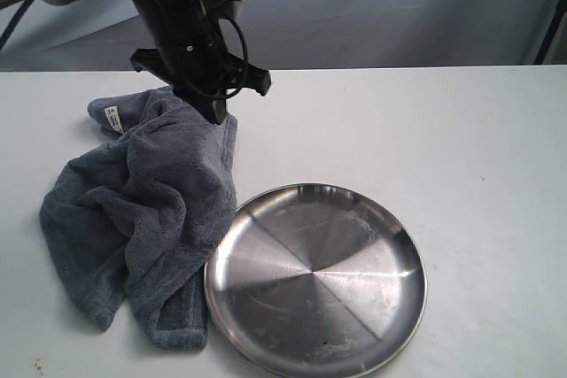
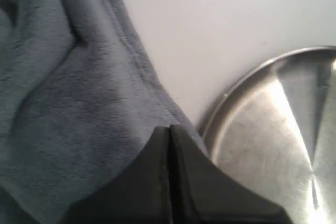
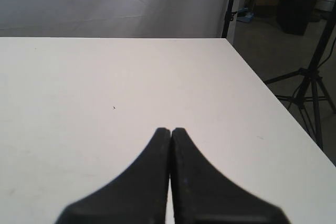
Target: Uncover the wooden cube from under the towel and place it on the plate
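Observation:
The dark blue-grey towel lies crumpled on the left of the white table, its white tag at the far edge. A lump sits in its middle, and the wooden cube is hidden. The shiny steel plate lies empty just right of the towel, touching its near edge. My left gripper is above the towel's far right corner, jaws shut on nothing. The plate rim is close beside the towel. My right gripper is shut on nothing above bare table and is out of the exterior view.
The black left arm reaches in from the upper left. In the right wrist view, the table's edge drops off to a floor with tripod stands. A grey backdrop hangs behind the table.

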You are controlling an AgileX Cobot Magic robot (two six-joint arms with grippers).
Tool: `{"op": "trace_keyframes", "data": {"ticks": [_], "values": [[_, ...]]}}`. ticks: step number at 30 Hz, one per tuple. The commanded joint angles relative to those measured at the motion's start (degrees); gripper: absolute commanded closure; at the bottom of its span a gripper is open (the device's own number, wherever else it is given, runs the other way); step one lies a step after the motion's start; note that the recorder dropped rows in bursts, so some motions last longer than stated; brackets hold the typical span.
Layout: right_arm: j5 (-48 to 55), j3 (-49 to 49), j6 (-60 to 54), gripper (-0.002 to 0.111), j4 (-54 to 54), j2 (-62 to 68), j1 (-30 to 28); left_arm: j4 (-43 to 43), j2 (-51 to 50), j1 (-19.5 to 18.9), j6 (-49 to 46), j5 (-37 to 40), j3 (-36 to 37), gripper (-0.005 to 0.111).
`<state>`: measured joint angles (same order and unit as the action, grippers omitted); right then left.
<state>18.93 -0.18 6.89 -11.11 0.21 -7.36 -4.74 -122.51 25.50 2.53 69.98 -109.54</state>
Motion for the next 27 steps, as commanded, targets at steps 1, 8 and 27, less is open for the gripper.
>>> {"op": "trace_keyframes", "data": {"ticks": [1, 8, 27], "values": [[0.0, 0.2, 0.0, 0.108, 0.0, -0.2, 0.0, 2.0, 0.3, -5.0, 0.4, 0.0, -0.4, 0.107], [0.0, 0.2, 0.0, 0.108, 0.0, -0.2, 0.0, 3.9, 0.8, -11.6, 0.4, 0.0, -0.4, 0.107], [0.0, 0.2, 0.0, 0.108, 0.1, -0.2, 0.0, 9.6, 18.6, -14.0, 1.5, 0.0, 25.9, 0.107]]}}
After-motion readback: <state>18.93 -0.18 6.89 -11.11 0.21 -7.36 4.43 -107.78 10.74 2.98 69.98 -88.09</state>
